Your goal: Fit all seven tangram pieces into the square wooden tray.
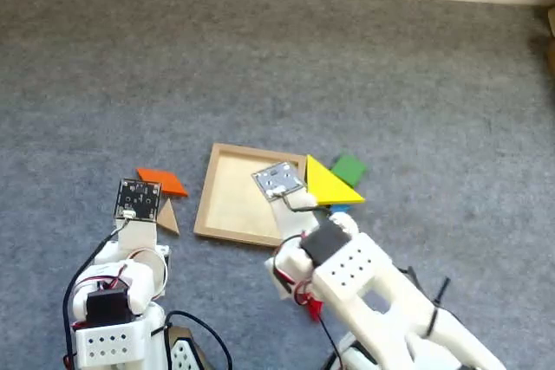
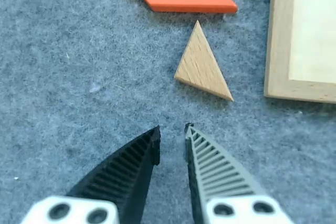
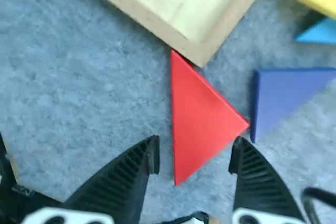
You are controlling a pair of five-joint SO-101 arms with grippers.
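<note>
**A:** What do we get from above?

**B:** We see the square wooden tray (image 1: 234, 234) on fuzzy grey carpet (image 1: 390, 67). It has a raised rim and a smooth, pale floor. Left of it lies the orange parallelogram (image 1: 162, 182), and just nearer is the small bare-wood triangle (image 1: 167, 217). The yellow triangle (image 1: 329, 184) rests against the right rim. A green square (image 1: 350, 167) sits just beyond it, and a light blue piece (image 1: 339, 209) peeks out on its near side.

**A:** And what do the wrist cameras add?

**B:** The right one gives us what that arm covers from above. There is a flat, smooth red triangle (image 3: 199, 116) with one tip just at the tray's near right corner. A dark blue triangle (image 3: 283, 95) lies just beside it, with a thin strip of carpet between them.

**A:** How do we find the right gripper (image 3: 194, 148)?

**B:** It is spread wide and grasps nothing. Its dark ribbed fingers stand either side of the red triangle's near tip. We cannot tell whether they touch it.

**A:** And the left gripper (image 2: 171, 132)?

**B:** It has one black finger and one grey, both ribbed and tapering. They are parted by a narrow gap and hold nothing, over the carpet on the near side of the wooden triangle. In that view we can make out the triangle's grain.
</note>
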